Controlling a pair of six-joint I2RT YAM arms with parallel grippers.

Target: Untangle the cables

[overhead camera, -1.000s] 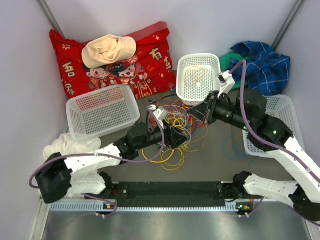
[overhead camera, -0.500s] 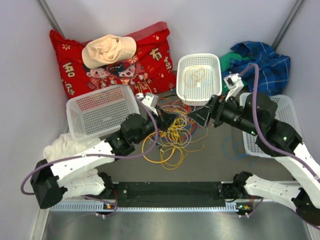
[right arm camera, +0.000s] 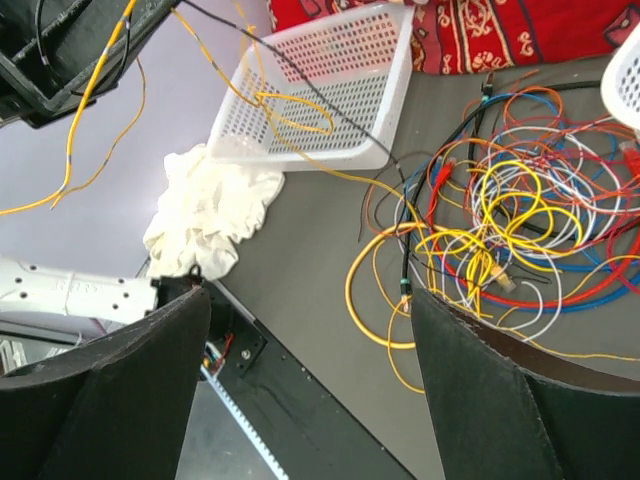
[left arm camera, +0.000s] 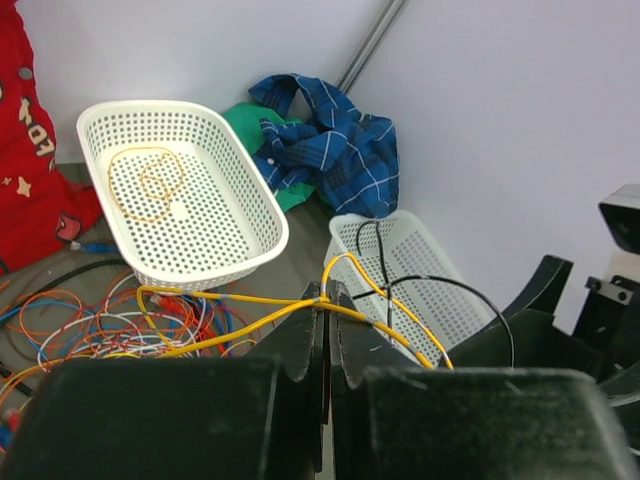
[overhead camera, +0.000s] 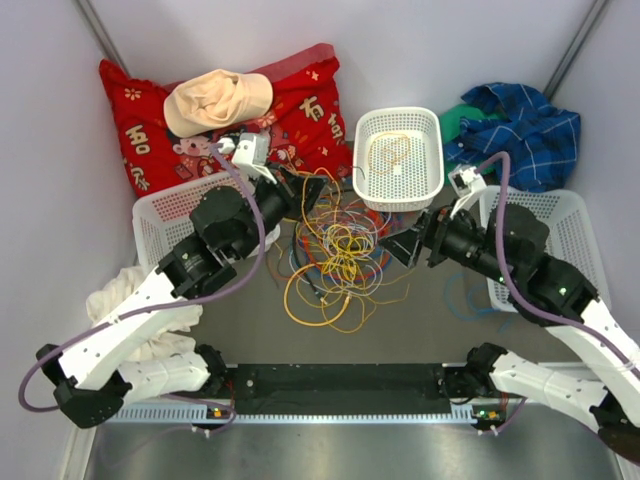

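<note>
The cables lie in a loose tangle of yellow, red, blue, white and orange wires on the grey table. My left gripper is raised above the tangle's back left, shut on a thin yellow cable that hangs slack from its fingertips; a black cable loops beside it. My right gripper hovers at the tangle's right edge, open and holding nothing. In the right wrist view the cables spread beyond the wide-apart fingers, and the lifted yellow cable hangs at top left.
A white basket behind the tangle holds a coiled yellow cable. Another white basket stands at left and a third under the right arm. A red pillow with a beige hat, blue plaid cloth and white cloth surround them.
My left gripper closed on a yellow cable in the tangle and rose back and to the left, pulling it up. My right gripper opened and stayed about where it was.
</note>
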